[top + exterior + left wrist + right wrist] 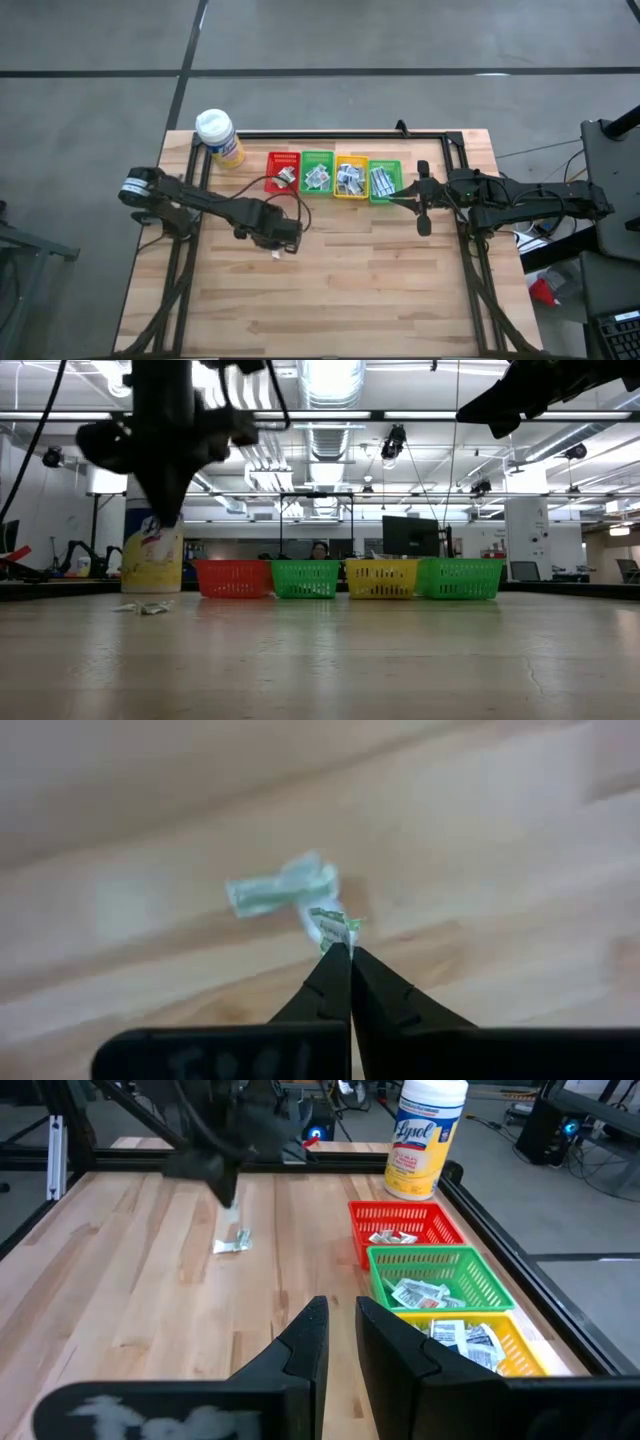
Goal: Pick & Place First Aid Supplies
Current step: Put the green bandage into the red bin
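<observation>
We see a small packet [334, 927] pinched at its edge in the closed left claw [350, 952], just above the worktop [380, 280]. A second packet [280, 888] lies on the wood just beside it. More packets fill the red [281, 171], green [317, 172], yellow [350, 176] and second green basket [384, 180] in a row. The right claw [340, 1320] hovers near that last basket, fingers slightly parted, holding nothing. A bottle [218, 135] stands beside the red basket.
</observation>
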